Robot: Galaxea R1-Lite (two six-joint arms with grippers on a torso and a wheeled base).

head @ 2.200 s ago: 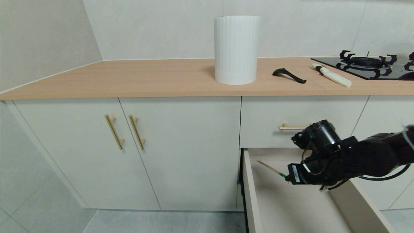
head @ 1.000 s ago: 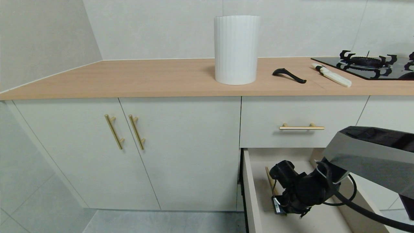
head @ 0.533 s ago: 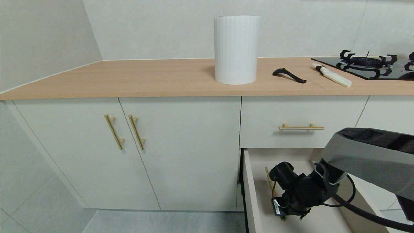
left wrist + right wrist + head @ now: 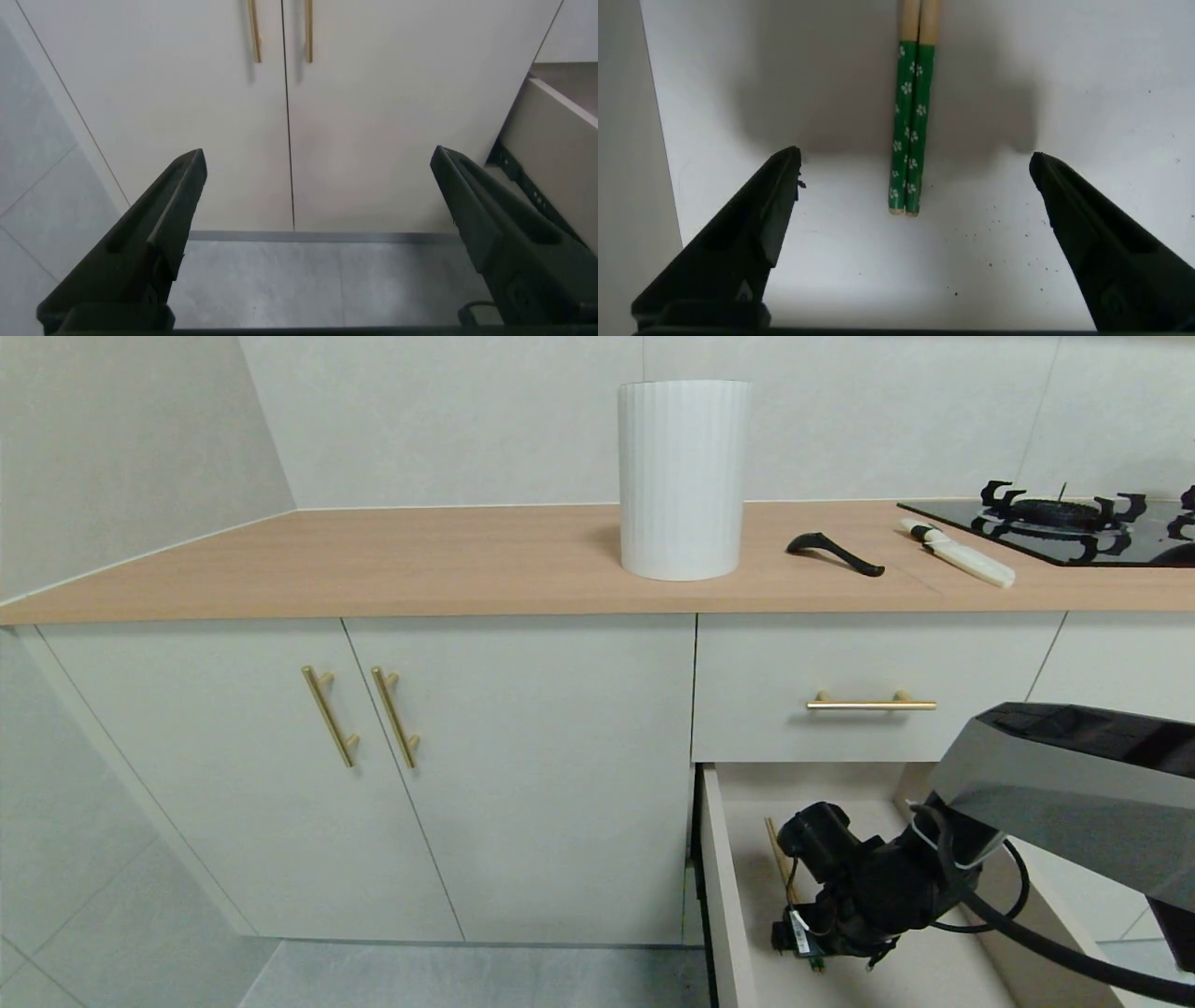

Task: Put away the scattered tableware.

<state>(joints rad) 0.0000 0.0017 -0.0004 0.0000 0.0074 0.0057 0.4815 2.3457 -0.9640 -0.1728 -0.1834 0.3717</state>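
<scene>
Lying in the open drawer (image 4: pixel 721 896), chopsticks (image 4: pixel 911 103) just ahead of the wide-open, empty right tool (image 4: pixel 912 163).

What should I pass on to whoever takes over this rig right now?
Left gripper: open, empty, facing the cabinet doors.
Right gripper: open, down in the open drawer, above the chopsticks lying on its floor.
Done: chopsticks are in the drawer.
Left: the black utensil and the white knife lie on the counter; the drawer is open.
</scene>
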